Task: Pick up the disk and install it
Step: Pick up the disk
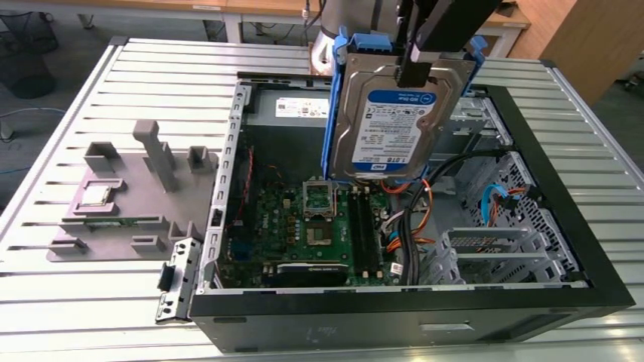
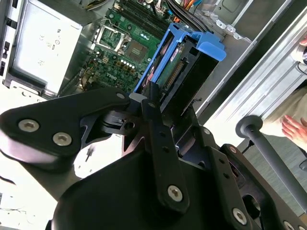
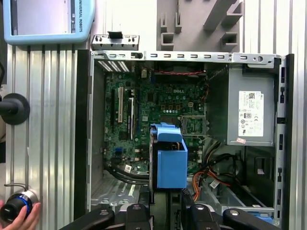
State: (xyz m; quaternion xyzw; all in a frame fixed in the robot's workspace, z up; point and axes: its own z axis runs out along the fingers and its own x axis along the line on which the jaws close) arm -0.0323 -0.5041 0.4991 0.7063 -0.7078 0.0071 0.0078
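In the exterior view you have a ribbed metal counter (image 1: 151, 68) carrying an open computer case (image 1: 403, 320), its circuit board (image 1: 302, 219) facing up. A grey plastic stand (image 1: 131, 188) sits on the counter, to the exterior view's left of the case. A wooden panel (image 1: 589, 38) stands in the room behind. Your pincer (image 1: 411, 66) is clenched on the upper end of the disk (image 1: 397, 124). The disk hangs upright in the air above the case, with its label toward the camera and blue rails down its sides.

In the second wrist view, the pincer (image 2: 156, 98) grips the near end of the disk (image 2: 187, 57), and the blue handle end points away from the case below. A grey power box (image 2: 41, 43) lies beside the circuit board. A person's hand (image 2: 293, 127) shows past the counter's edge.

In the first wrist view, you see the disk (image 3: 171, 165) end-on as a blue block over the circuit board. A blue-framed screen (image 3: 48, 21) lies outside the case, and a hand (image 3: 21, 218) curls round a small round object.
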